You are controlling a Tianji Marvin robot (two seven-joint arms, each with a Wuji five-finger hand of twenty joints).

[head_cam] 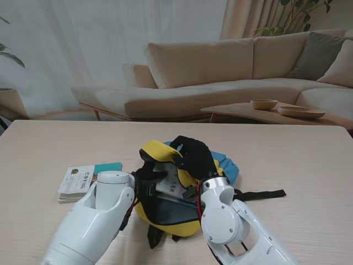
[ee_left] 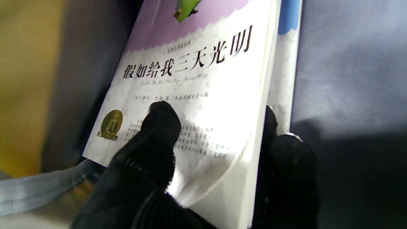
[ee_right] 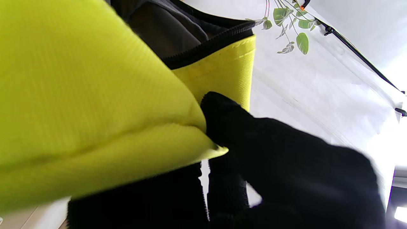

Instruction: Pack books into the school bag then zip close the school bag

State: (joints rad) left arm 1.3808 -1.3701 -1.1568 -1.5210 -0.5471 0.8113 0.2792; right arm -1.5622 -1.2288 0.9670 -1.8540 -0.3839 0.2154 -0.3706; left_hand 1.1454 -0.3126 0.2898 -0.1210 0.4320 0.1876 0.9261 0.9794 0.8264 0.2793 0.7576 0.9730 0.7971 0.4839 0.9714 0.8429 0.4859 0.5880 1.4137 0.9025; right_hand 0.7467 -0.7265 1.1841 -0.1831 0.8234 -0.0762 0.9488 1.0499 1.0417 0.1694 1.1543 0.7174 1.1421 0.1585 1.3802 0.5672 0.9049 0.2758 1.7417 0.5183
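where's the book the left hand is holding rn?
In the stand view, the white book sits mid-table inside the open mouth of the yellow school bag, pinched by the left hand.

Yellow school bag (head_cam: 165,216), white-and-purple book (ee_left: 203,95), black-gloved hands, possibly teal book (head_cam: 108,167)

A pale wood-grain table (head_cam: 309,160) carries a yellow-and-blue school bag (head_cam: 165,212) lying near its middle, and just beside that, to the left, a small stack of books (head_cam: 83,182).
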